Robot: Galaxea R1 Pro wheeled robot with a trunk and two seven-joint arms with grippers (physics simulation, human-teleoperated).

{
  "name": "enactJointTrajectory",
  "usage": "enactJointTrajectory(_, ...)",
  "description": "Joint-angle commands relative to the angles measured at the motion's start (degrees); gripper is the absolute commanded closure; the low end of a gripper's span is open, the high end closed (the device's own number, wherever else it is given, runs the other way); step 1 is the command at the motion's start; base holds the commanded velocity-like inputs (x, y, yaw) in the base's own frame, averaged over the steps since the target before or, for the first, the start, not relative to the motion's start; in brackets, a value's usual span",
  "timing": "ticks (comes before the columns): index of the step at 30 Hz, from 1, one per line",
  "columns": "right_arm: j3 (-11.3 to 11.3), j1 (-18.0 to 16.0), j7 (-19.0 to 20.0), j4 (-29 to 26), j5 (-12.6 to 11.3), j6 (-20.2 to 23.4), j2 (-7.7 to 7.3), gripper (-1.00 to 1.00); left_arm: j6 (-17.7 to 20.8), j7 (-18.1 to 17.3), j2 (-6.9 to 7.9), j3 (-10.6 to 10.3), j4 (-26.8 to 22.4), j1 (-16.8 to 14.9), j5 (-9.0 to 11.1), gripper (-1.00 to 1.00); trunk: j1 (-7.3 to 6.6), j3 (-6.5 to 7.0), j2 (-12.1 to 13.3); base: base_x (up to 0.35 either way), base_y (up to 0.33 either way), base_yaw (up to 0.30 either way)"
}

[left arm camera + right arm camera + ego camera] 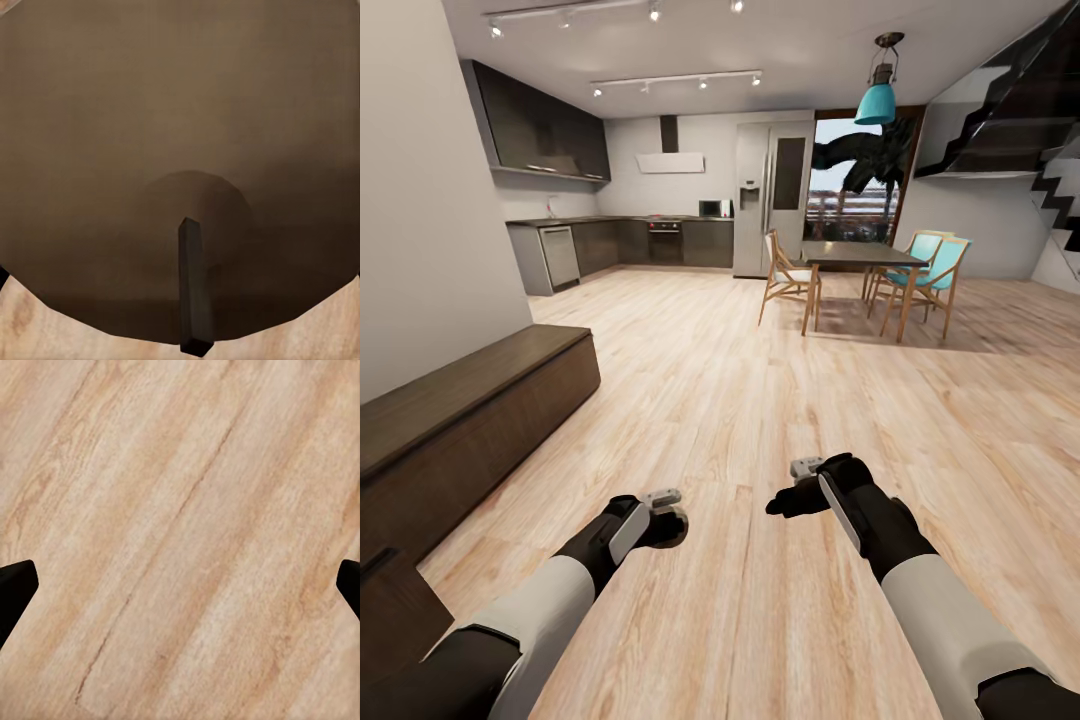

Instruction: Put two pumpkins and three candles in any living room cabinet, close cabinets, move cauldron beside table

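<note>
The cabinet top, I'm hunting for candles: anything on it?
The cabinet top looks bare along the stretch in the head view. Its near end runs out of frame, and a door or drawer stands open there.

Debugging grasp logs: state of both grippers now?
Left gripper: shut on a candle, its wick facing the wrist camera.
Right gripper: open, empty, fingers spread over floor.

home | open-plan kitchen (pixel 620 240) | dining table (pixel 860 258) | wood floor (pixel 760 420)
</note>
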Motion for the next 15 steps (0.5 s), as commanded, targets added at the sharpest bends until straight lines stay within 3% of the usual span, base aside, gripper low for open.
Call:
enactJointTrajectory(1, 0.1, 0.0, 0.2, -0.1, 0.2, 0.2, -0.02, -1.0, 0.2, 0.5, 0.03, -0.4, -0.1, 0.0, 0.6, 1.0, -0.01, -0.05, 0.0, 0.0, 0.0, 0.0)
enactJointTrajectory(5, -0.6, 0.0, 0.1, 0.0, 0.2, 0.3, -0.02, -1.0, 0.1, 0.6, 0.01, -0.5, -0.1, 0.0, 0.6, 1.0, -0.01, -0.04, 0.0, 0.0, 0.0, -0.064)
enactJointTrajectory(8, -4.8, 0.0, 0.1, 0.3, 0.2, 0.3, 0.06, -1.0, 0.0, 0.9, 0.01, -0.4, 0.0, 0.0, 0.6, 1.0, -0.01, -0.04, 0.0, 0.0, 0.0, -0.245)
enactJointTrajectory(11, -7.5, 0.0, 0.0, 0.4, 0.3, 0.3, 0.14, -1.0, -0.2, 0.9, 0.01, -0.4, 0.0, 0.0, 0.6, 1.0, -0.01, 0.02, 0.0, 0.006, 0.0, -0.283)
enactJointTrajectory(15, -7.9, -0.1, 0.0, 0.5, 0.3, 0.3, 0.2, -1.0, -0.3, 1.0, -0.04, -0.3, -0.1, 0.0, 0.6, 1.0, -0.01, 0.12, 0.0, 0.071, -0.001, -0.209)
